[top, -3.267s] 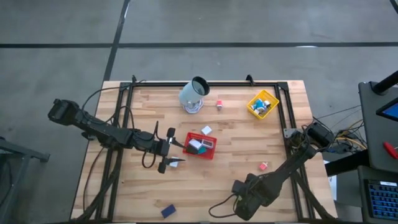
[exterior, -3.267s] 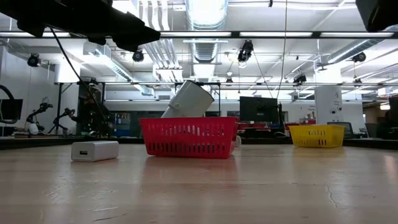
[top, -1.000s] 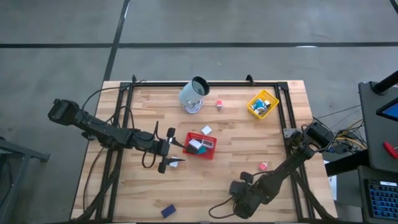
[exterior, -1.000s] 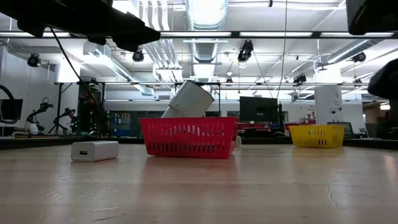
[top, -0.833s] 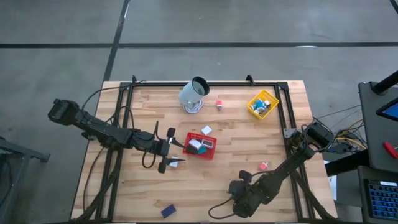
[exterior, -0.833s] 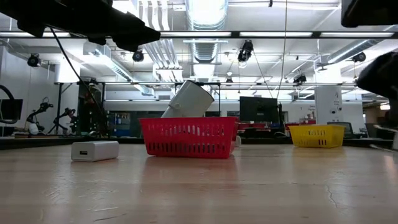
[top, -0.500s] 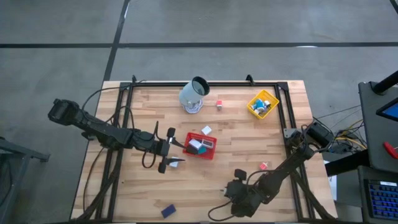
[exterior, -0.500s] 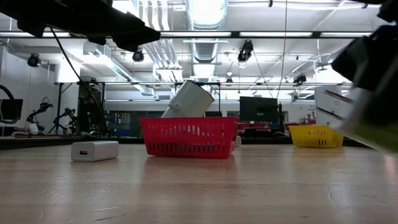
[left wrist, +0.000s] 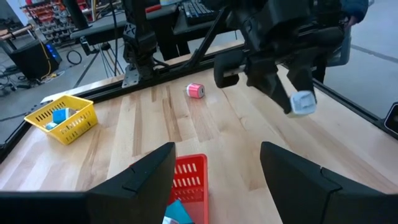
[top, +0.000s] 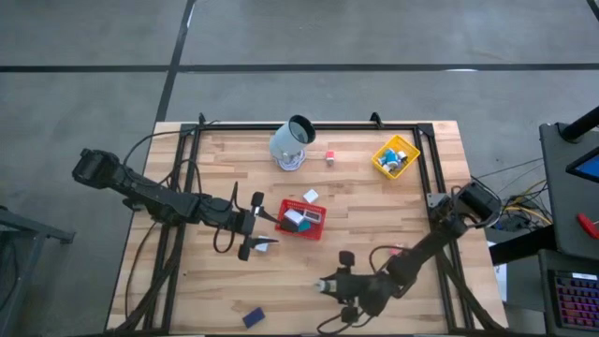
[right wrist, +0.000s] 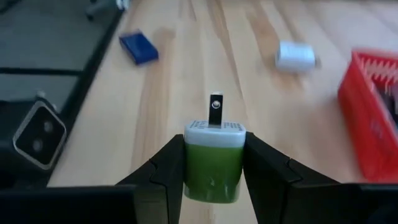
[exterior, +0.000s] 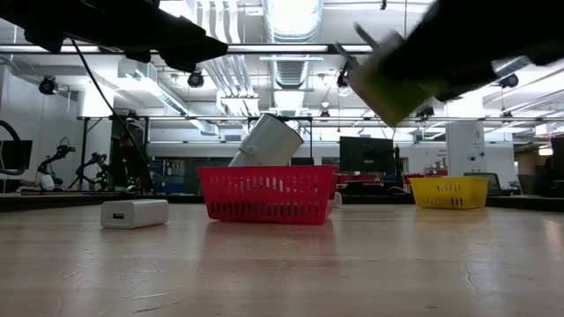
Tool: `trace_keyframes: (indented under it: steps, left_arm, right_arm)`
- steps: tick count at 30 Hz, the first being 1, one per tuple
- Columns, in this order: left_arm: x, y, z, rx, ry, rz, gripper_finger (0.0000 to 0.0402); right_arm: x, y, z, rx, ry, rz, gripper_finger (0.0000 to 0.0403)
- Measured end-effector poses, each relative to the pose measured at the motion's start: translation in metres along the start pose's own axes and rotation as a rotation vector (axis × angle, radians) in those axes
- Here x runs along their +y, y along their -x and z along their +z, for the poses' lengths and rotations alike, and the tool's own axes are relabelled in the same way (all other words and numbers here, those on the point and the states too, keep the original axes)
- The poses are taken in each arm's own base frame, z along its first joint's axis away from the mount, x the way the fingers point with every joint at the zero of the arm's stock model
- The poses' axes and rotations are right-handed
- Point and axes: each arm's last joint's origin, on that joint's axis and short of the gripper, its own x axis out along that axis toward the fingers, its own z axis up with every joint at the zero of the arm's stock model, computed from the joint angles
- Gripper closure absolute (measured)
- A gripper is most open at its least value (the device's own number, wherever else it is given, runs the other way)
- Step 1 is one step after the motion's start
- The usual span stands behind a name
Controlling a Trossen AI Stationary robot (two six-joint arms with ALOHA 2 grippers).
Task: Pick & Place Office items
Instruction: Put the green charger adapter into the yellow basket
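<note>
Butcher-block planks are running under everything you are working over, with a black frame bordering the table (top: 215, 281) and grey floor beyond it. Nearest to you, a dark blue block (top: 253, 318) is lying alone by the front edge. Just past it, your right gripper (right wrist: 212, 163) is hovering above the front middle of the wood, clamping a green charger plug (right wrist: 212, 163) between both fingers; its long axis is running along the fingers, white face and metal prongs pointing straight out ahead toward the left side of the table. From above the plug is showing only as a pale tip (top: 323, 284) at the arm's end.

Farther in, your left gripper (top: 255, 225) is hanging beside the red mesh tray (top: 320, 227), jaws partly spread and holding nothing. A white charger block (top: 269, 245) is lying on the wood right by its lower finger. The red tray is carrying white, black and teal pieces. A small pink-red item (top: 397, 250) is sitting off to the right.

Toward the back, the pale cup (top: 292, 142) is tilting on its side, mouth facing the rear right; a small red-and-white piece (top: 330, 156) is resting just beside it, and the yellow mesh tray (top: 382, 165) is holding blue and white pieces.
</note>
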Motion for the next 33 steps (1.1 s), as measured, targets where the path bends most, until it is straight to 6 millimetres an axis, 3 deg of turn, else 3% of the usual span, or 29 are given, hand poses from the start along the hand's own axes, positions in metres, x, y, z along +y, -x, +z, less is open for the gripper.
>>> trace_keyframes:
  steps: [12,21,33]
  left_arm:
    - [0.000,0.000,0.000,-0.004,-0.003,0.001,0.0161]
    - [0.000,0.000,0.000,-0.007,-0.003,0.001,0.0161]
    - [-0.002,0.007,-0.016,-0.071,0.007,0.014,0.0161]
  right_arm:
    - [-0.022,-0.012,0.006,-0.177,0.164,0.166,0.0280]
    - [-0.050,-0.021,0.008,-0.266,0.214,0.295,0.0280]
    - [-0.094,-0.039,0.017,-0.270,0.179,0.187,0.0280]
